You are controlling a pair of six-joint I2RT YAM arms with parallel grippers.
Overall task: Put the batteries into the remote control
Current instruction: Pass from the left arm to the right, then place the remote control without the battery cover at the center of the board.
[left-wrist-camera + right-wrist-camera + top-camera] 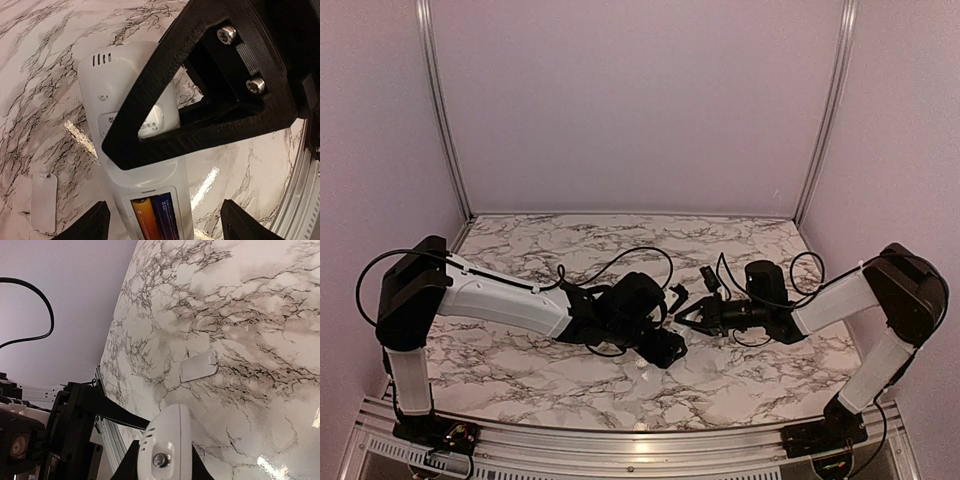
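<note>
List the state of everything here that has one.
remote control, back up, compartment open
batteries, both seated in the compartment
battery cover, off, flat on the table
left gripper, open, straddling the remote control
right gripper, shut on the remote control

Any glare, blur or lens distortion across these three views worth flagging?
Top view: wide-lens bowing along the near rail, dim overall. Left wrist: glare streaks on the marble table beside the remote control; batteries readable. Right wrist: bright glare at the lower right; battery cover crisp, remote's end very close to the lens.
</note>
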